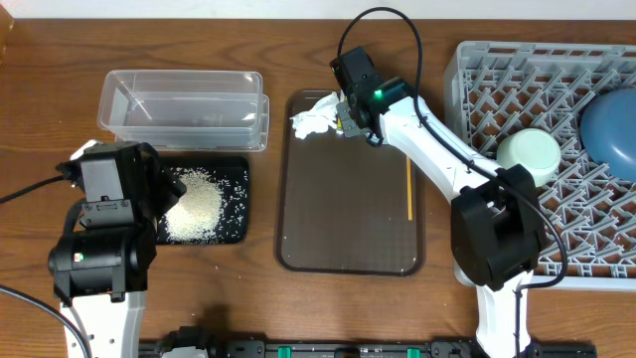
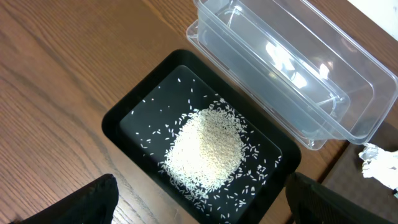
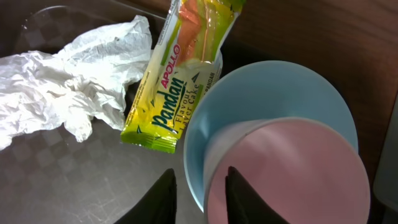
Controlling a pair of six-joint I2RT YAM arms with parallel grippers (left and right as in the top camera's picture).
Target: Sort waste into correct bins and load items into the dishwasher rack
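Table (image 1: 50,80): clear container (image 1: 184,76), black tray (image 1: 237,204), rack (image 1: 497,58)

rice (image 1: 194,209): lay in a white heap in black tray (image 1: 239,175)
container (image 1: 184,107): clear, stood upright behind it
tissue (image 3: 68,81): lay crumpled, touching wrapper (image 3: 174,87)
wrapper: yellow-green, lay beside bowl (image 3: 273,93)
cup (image 3: 292,174): pink, sat inside that bowl
plate (image 1: 611,129), second bowl (image 1: 529,154): sat in rack (image 1: 497,80)
stick (image 1: 409,189): lay on brown tray (image 1: 338,219)

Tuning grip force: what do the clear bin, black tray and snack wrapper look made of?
Clear bin: rigid transparent plastic, glossy; see-through, with bright highlights on its walls.
Black tray: likely plastic, smooth and slightly glossy; soft reflections.
Snack wrapper: thin printed plastic film, shiny and creased.
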